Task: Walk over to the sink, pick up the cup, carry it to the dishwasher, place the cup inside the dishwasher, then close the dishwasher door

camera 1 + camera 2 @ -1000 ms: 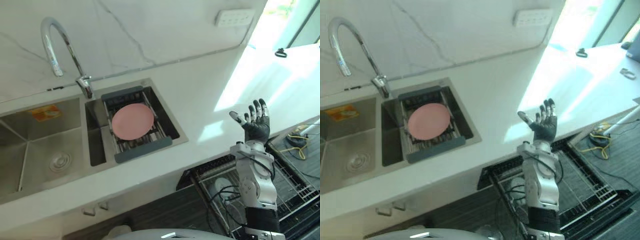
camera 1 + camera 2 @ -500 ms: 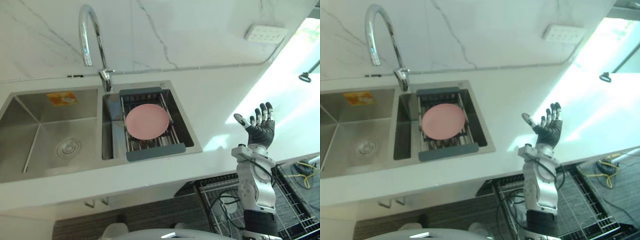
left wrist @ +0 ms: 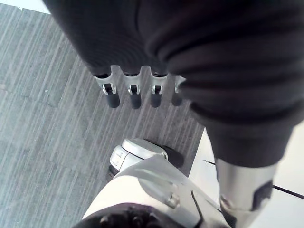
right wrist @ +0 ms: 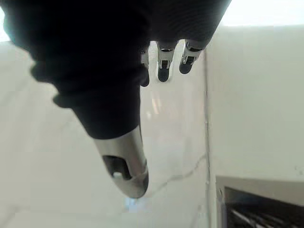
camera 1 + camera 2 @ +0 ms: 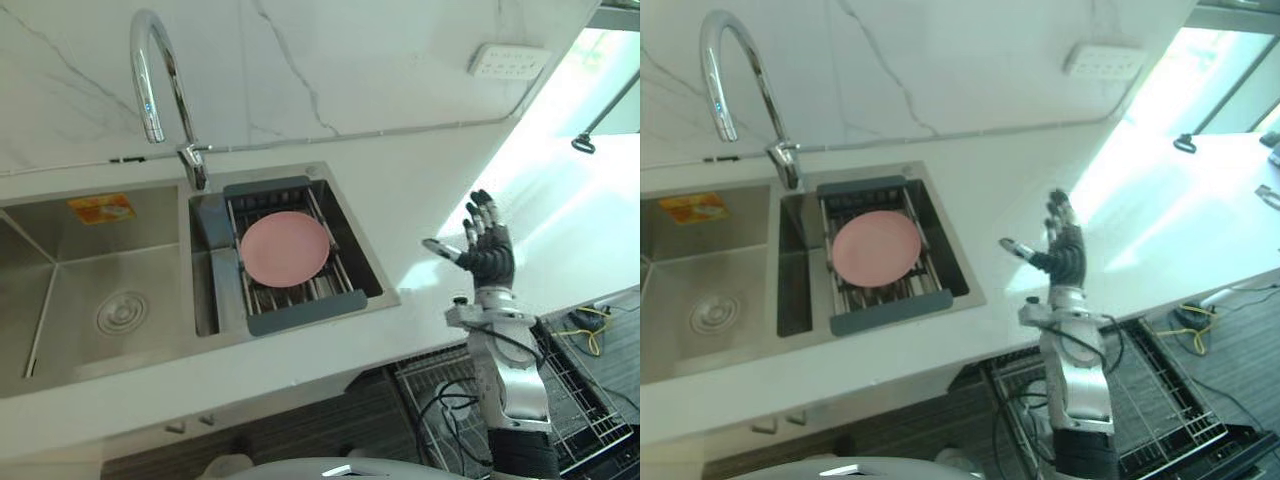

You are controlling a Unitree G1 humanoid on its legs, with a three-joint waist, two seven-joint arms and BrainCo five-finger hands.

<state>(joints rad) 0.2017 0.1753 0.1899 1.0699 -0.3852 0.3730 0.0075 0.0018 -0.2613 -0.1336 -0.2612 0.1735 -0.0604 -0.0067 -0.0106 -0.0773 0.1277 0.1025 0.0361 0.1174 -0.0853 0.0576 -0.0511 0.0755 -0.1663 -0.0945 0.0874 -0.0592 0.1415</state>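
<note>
At the sink [image 5: 60, 295], right hand [image 5: 487, 258] over the bench [image 5: 420, 195], fingers [image 5: 487, 222] spread and empty, left hand [image 3: 134, 92] slack; pink dish [image 5: 284, 249] untouched, pickup onward remains.

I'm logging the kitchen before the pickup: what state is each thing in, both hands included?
right hand, open, fingers spread, raised above the counter edge.
left hand, open, fingers straight, over the floor.
faucet, no water running.
pink plate, lying flat on the drying rack.
drying rack, set across the sink.
dishwasher rack, pulled out.
</note>
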